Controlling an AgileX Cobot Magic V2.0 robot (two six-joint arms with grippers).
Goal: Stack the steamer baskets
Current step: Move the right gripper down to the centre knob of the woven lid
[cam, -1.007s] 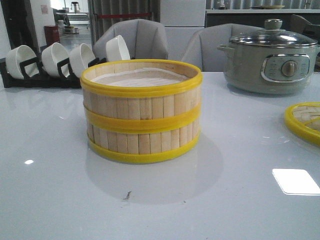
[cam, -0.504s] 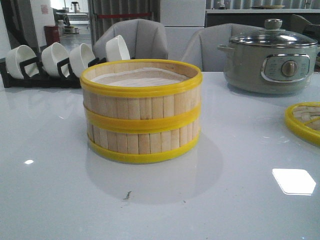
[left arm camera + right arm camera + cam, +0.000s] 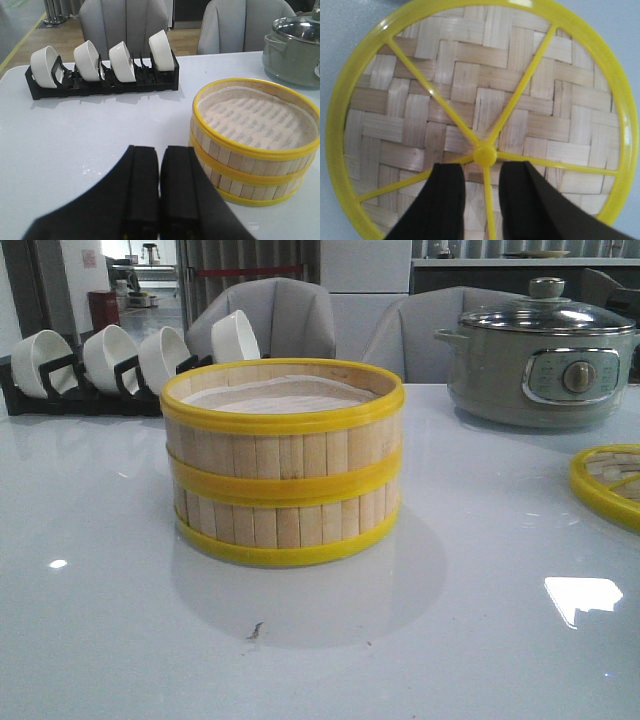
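The two baskets [image 3: 283, 462] already sit stacked on the bench [image 3: 120, 620], well ahead and to the right of my left fingers [image 3: 159, 192], which are pressed together, while my right fingers [image 3: 482, 200] hang a little apart over the lid [image 3: 420, 120].

A shiny white bench [image 3: 120, 640] holds everything. Far on the left, four white bowls [image 3: 130, 355] stand on edge in a black rack [image 3: 100, 86]. Far on the right sits a grey pot [image 3: 540, 365] with a glass lid [image 3: 547, 315]. A flat woven lid [image 3: 610, 480] lies near the right edge. Grey chairs [image 3: 285, 315] stand behind.
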